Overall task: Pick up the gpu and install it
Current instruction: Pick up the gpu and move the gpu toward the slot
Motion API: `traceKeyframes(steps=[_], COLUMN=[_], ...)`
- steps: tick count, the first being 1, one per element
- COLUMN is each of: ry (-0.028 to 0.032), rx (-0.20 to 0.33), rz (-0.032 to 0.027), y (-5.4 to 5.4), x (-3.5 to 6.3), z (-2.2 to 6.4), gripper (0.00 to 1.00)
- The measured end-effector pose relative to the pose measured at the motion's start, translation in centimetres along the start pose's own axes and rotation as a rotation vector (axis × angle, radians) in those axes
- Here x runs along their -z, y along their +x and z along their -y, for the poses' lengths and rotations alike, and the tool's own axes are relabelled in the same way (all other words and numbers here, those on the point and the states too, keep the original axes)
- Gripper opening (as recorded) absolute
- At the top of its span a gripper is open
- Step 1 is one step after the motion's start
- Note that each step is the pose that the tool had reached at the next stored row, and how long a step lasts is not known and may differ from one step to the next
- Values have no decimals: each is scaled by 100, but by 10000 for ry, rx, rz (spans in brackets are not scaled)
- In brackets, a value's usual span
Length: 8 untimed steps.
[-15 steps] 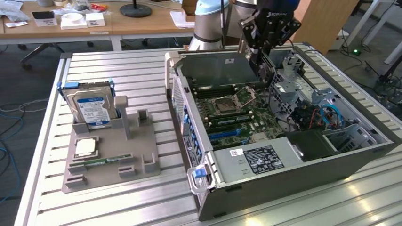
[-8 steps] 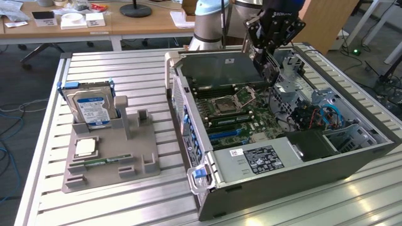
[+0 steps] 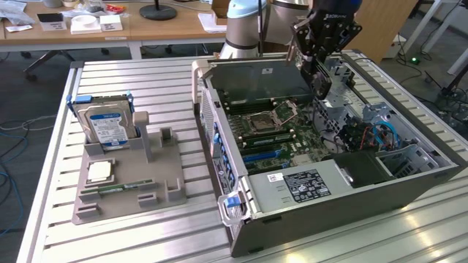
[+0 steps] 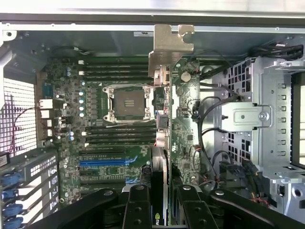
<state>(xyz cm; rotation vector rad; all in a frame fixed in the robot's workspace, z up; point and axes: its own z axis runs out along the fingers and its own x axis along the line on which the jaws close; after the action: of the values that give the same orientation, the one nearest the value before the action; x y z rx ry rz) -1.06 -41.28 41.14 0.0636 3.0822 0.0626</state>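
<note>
Motherboard (image 4: 119, 143) under edge-on gpu (image 4: 159, 191), bracket (image 4: 169, 47) foremost

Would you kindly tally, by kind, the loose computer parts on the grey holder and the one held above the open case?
Hard drive: 1
Processor: 1
Memory stick: 1
gpu, gripped in the hand: 1
Total: 4

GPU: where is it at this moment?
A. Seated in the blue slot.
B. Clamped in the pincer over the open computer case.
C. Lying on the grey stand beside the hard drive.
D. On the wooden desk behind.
B: the gpu is gripped edge-on by the pincer, hanging above the motherboard of the open computer case.
</note>
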Motion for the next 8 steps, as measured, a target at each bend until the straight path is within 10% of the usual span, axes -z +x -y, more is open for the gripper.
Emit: traceKeyframes(steps=[8], ry=[1], rx=[-1], rz=[0], y=[-96], x=[-6], z=[-12], gripper=[26])
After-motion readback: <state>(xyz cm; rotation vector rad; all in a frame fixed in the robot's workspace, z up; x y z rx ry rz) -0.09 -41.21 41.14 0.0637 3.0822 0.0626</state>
